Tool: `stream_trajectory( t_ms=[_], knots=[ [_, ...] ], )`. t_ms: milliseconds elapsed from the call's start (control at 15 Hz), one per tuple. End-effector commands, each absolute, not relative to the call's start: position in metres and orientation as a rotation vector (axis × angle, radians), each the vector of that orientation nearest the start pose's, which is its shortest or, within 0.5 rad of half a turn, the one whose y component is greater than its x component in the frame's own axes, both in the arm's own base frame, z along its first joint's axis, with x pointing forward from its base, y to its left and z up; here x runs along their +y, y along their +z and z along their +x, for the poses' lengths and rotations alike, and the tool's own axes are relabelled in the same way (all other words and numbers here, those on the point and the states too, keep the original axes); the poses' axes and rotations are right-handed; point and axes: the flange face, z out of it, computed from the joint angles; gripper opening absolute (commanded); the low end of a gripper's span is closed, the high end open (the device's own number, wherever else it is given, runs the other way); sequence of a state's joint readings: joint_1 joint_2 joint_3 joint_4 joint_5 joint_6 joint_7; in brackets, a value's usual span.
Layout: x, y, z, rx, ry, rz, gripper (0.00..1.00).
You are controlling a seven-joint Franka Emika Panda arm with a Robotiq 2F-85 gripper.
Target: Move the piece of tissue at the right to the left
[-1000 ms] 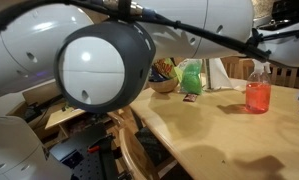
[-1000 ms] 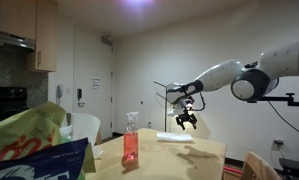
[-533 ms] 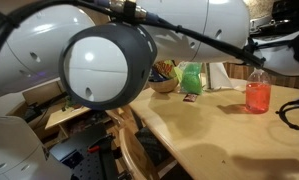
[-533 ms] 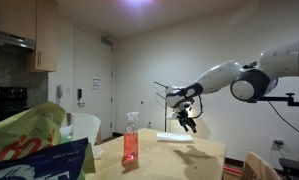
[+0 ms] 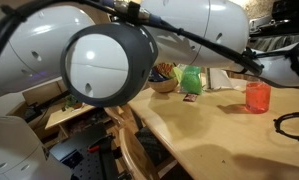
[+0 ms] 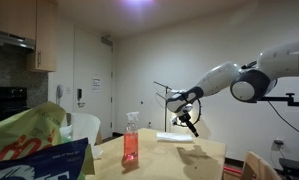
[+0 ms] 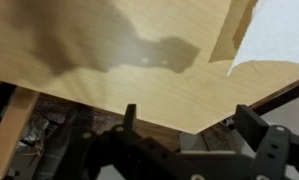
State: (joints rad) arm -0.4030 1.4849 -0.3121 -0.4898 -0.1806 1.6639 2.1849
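Note:
A white piece of tissue [image 6: 171,138] lies flat on the far end of the wooden table [image 6: 194,160]. In the wrist view the tissue [image 7: 281,30] fills the top right corner, near the table's edge. My gripper [image 6: 192,122] hangs in the air just above and beside the tissue, apart from it. In the wrist view my gripper [image 7: 189,125] is open and empty, with both fingers spread over the table's edge.
A spray bottle with red liquid [image 6: 130,141] stands on the table and also shows in an exterior view [image 5: 257,96]. A green bag [image 5: 192,78] and a bowl [image 5: 164,83] stand at the table's far side. The arm's body [image 5: 104,60] blocks much of that view.
My gripper has moved a little lower and sideways above the tissue. It has stayed open. The tissue and bottle have not moved.

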Motion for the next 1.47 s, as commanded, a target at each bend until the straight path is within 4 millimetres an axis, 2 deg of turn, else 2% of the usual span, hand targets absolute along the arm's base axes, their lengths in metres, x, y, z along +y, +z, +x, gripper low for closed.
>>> stream_trajectory(
  t_ms=[0, 133, 267, 400, 467, 533, 800, 933, 1400],
  knots=[
    [-0.400, 0.106, 0.653, -2.500, 0.299, 0.513, 1.00],
    [-0.401, 0.113, 0.662, -2.537, 0.330, 0.571, 1.00],
    [-0.403, 0.127, 0.677, -2.587, 0.390, 0.703, 1.00],
    [-0.412, 0.140, 0.683, -2.610, 0.400, 0.870, 1.00],
    [-0.404, 0.126, 0.678, -2.594, 0.378, 0.758, 1.00],
    [-0.405, 0.131, 0.680, -2.597, 0.386, 0.777, 1.00],
    [-0.406, 0.126, 0.677, -2.593, 0.378, 0.772, 1.00],
    [-0.399, 0.115, 0.675, -2.542, 0.358, 0.775, 1.00],
    [-0.395, 0.113, 0.686, -2.640, 0.448, 0.694, 1.00]
  ],
)
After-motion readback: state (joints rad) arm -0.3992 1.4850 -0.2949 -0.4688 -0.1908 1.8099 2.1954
